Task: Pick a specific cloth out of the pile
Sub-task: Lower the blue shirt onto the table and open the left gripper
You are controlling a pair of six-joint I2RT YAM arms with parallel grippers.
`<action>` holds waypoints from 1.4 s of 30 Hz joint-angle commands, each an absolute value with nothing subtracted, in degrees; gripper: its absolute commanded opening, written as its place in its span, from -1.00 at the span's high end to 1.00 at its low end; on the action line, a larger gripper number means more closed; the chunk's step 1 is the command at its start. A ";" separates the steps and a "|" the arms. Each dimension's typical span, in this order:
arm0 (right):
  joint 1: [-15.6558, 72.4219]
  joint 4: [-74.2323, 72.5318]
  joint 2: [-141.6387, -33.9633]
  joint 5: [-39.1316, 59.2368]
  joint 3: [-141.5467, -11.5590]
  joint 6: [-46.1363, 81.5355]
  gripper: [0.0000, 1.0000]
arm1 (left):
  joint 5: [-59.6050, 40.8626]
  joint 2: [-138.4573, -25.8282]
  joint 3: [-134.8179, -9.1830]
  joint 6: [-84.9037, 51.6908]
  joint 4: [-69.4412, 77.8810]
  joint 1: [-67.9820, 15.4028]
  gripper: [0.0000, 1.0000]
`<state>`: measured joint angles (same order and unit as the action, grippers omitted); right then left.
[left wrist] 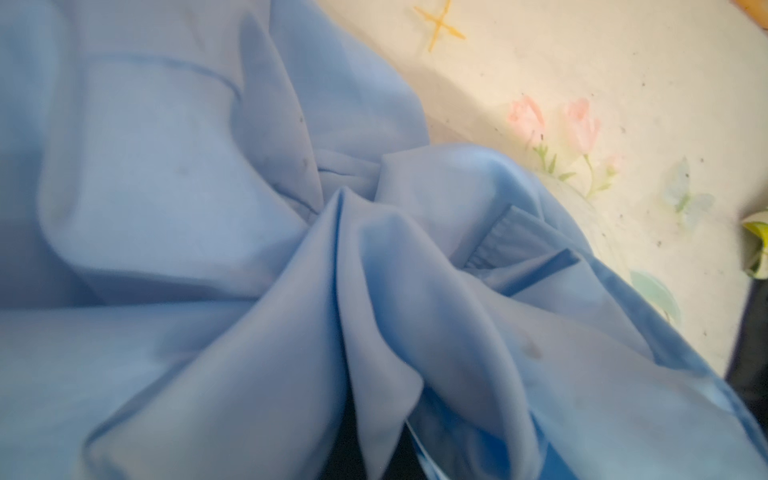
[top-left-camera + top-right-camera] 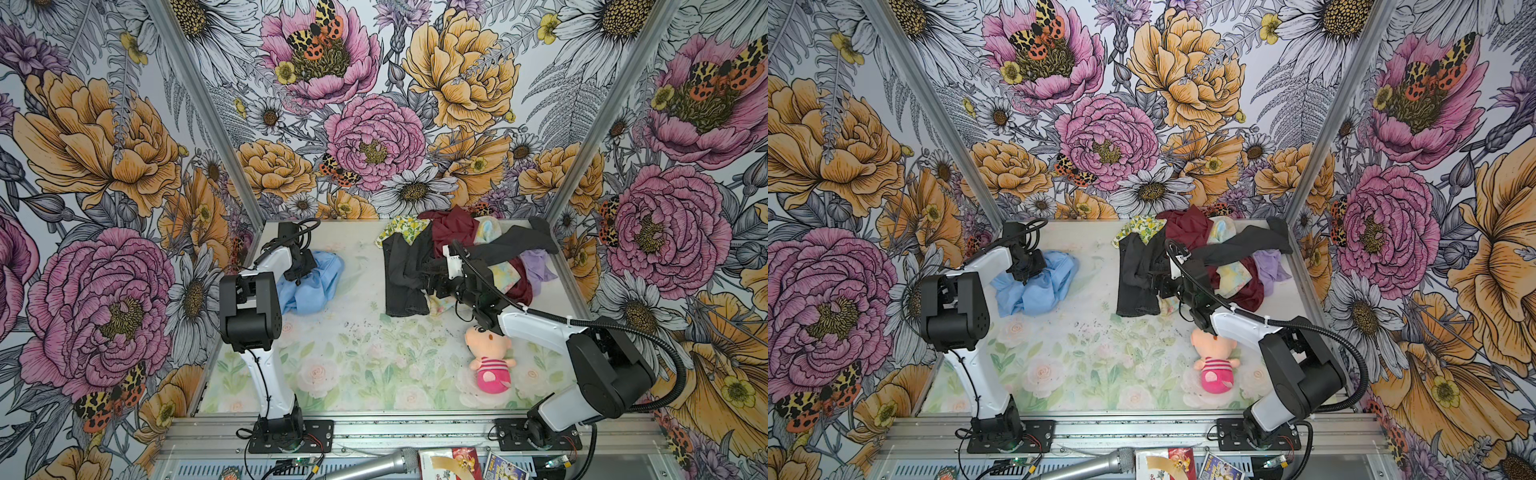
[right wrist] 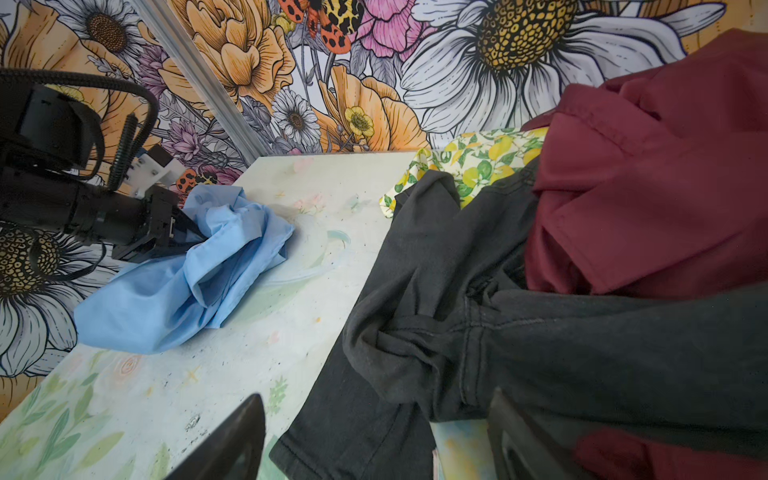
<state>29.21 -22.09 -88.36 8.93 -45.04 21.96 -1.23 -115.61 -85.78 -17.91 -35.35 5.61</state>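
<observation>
The cloth (image 2: 313, 284) (image 2: 1040, 289), plain sky-blue with hemmed edges, lies bunched on the table at the back left, apart from the pile. Its folds fill the left wrist view (image 1: 199, 187). My left gripper (image 2: 300, 272) (image 2: 1029, 271) is shut on a fold of it, as the right wrist view (image 3: 185, 237) also shows. The pile (image 2: 465, 249) (image 2: 1204, 249) of dark grey, maroon, lemon-print, pastel and lavender garments sits at the back right. My right gripper (image 3: 374, 449) (image 2: 422, 277) hangs open just over the pile's dark grey garment (image 3: 415, 332), holding nothing.
A plush doll (image 2: 490, 357) (image 2: 1214, 365) in a pink striped top lies on the floral table (image 2: 353, 361) at the front right, under my right forearm. Flowered walls with metal posts close in three sides. A microphone (image 2: 374, 461) and booklets lie beyond the front rail.
</observation>
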 commanded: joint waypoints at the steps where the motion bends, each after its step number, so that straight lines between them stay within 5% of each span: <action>1: 30.34 -25.81 -89.71 12.74 -46.12 18.58 -0.73 | 0.36 -118.85 -90.60 -15.73 -36.55 6.64 1.00; 14: 32.43 -27.73 -93.64 14.47 -48.68 15.47 -0.79 | 0.08 -131.03 -108.40 -17.35 -41.56 4.08 1.00; 35: 32.43 -26.99 -90.07 13.19 -47.13 14.28 -0.84 | 0.00 -134.86 -119.20 -21.02 -43.63 1.21 0.98; 42: 32.45 -25.93 -86.44 11.42 -46.42 14.65 -0.85 | -0.24 -127.96 -117.12 -19.92 -43.55 0.42 0.24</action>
<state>32.34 -25.91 -89.45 12.82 -47.00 15.31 -0.62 -133.91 -117.51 -20.27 -43.88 1.23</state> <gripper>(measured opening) 0.922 0.355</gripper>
